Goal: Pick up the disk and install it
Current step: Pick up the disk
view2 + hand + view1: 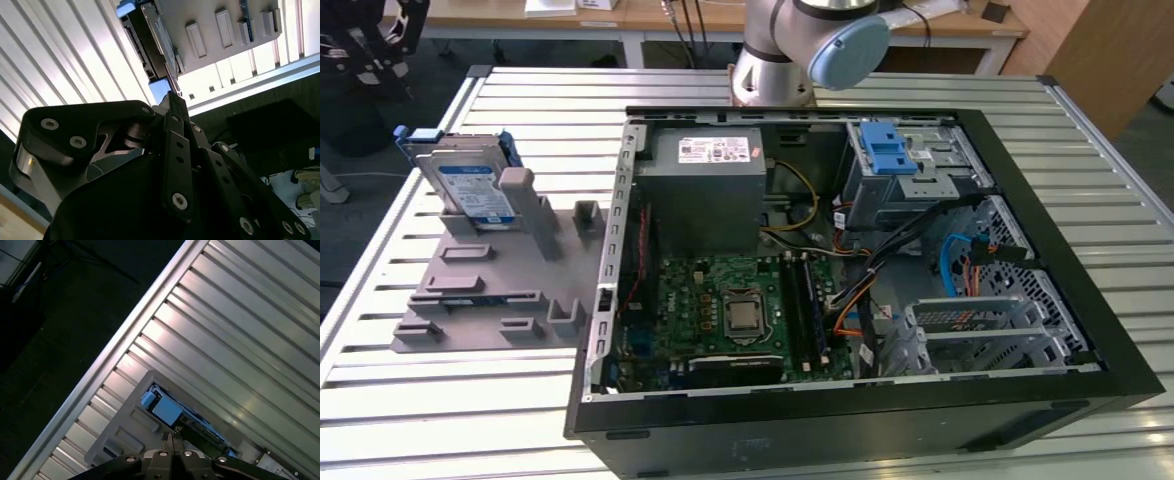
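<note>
One disk (464, 185) | silver, blue-white label, blue carrier | upright in grey holder (474, 300)

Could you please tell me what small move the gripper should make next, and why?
Probably open the gripper before descending. In the first wrist view it hangs above the disk, apart from it, with its jaws closed together. The disk stands on edge in the grey holder, so closed jaws could not straddle it.

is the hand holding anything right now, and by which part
Nothing is held: the hand is shut and empty, with the disk standing apart in its grey rack.
</note>
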Controlling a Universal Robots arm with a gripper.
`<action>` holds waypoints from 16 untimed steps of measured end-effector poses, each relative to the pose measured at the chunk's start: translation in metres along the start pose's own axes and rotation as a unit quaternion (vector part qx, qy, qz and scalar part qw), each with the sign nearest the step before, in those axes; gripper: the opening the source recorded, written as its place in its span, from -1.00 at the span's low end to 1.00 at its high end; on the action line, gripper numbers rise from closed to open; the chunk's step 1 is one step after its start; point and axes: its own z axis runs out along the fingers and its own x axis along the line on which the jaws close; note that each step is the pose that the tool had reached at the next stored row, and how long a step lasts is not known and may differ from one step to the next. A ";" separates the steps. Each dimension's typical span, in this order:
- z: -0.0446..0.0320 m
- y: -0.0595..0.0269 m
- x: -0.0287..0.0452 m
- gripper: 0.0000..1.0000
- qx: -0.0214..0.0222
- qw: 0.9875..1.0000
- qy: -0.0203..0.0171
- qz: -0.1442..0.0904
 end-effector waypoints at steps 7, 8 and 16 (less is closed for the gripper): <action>0.0002 0.0000 0.0000 -0.79 0.000 0.999 0.003 -0.052; 0.0003 0.0000 0.0000 -0.79 0.000 0.998 0.003 -0.060; 0.0006 0.0000 0.0000 -0.79 0.000 0.993 0.006 -0.120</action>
